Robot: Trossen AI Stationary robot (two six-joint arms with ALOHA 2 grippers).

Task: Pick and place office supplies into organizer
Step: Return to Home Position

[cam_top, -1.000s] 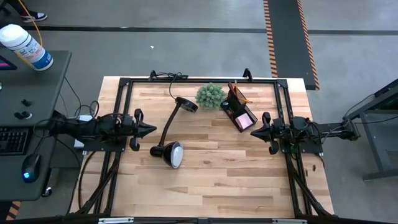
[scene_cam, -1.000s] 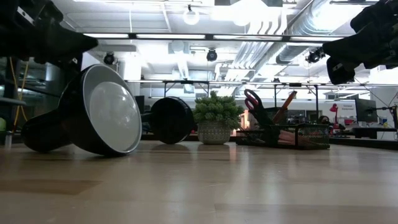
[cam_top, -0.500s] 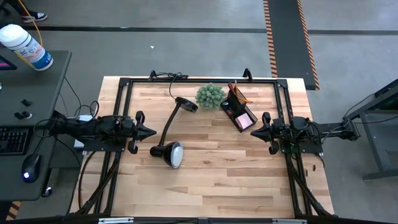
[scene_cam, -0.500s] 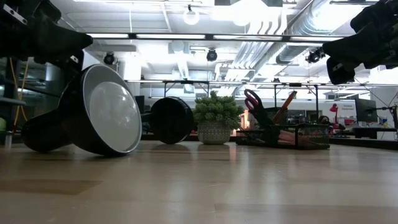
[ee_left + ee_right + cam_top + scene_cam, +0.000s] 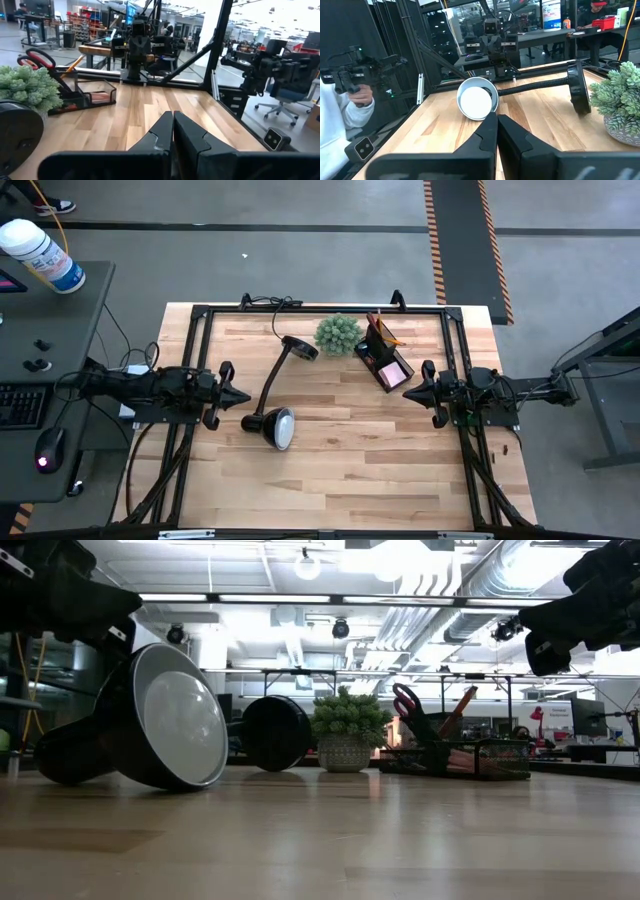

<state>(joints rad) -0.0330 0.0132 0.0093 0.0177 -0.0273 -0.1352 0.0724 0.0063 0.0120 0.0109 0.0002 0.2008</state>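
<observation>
The dark organizer stands at the table's far right, next to the plant. In it the red-handled scissors and an orange pencil stand upright, and the pink sticky-note pad lies in its near compartment. I see no binder clip. My left gripper hovers shut above the table's left side, beside the lamp head. My right gripper hovers shut just near and right of the organizer. In the wrist views both pairs of fingers, the left gripper and the right gripper, are closed together and hold nothing.
A black gooseneck lamp lies tipped on the table, its head left of centre and its round base farther back. The round green plant stands left of the organizer. Bare wood fills the near half. A person stands beyond the left edge.
My left gripper has swung a little toward the table's near edge, staying shut. The right arm and the things on the table have kept still.
</observation>
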